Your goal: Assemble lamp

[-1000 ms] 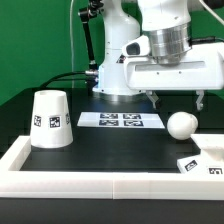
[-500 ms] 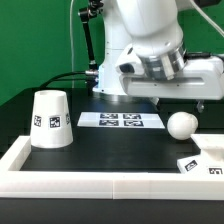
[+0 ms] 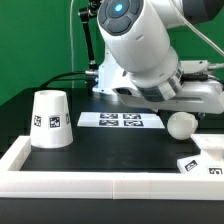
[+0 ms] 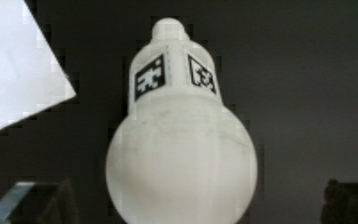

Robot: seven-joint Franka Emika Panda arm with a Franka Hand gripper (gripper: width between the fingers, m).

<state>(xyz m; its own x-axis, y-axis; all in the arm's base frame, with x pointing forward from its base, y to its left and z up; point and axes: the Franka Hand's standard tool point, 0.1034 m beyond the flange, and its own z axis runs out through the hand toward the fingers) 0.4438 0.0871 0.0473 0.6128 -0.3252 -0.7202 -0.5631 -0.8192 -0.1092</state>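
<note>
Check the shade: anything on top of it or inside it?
Nothing sits on the shade. It stands upright on the black table, walls covering the inside; contents cannot be seen.

The exterior view is evenly and brightly lit; glare is seen on the glossy arm (image 3: 140, 45) toward twelve o'clock, and the worktop (image 3: 110, 145) is rendered near-black. In the wrist view the bulb (image 4: 179, 150) is shown soft, grainy and slightly overexposed

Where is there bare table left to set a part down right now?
The widest bare patch is the black table between the marker board and the white front rail, from the shade across to the base. The exterior view's right is crowded: bulb, base and arm.
</note>
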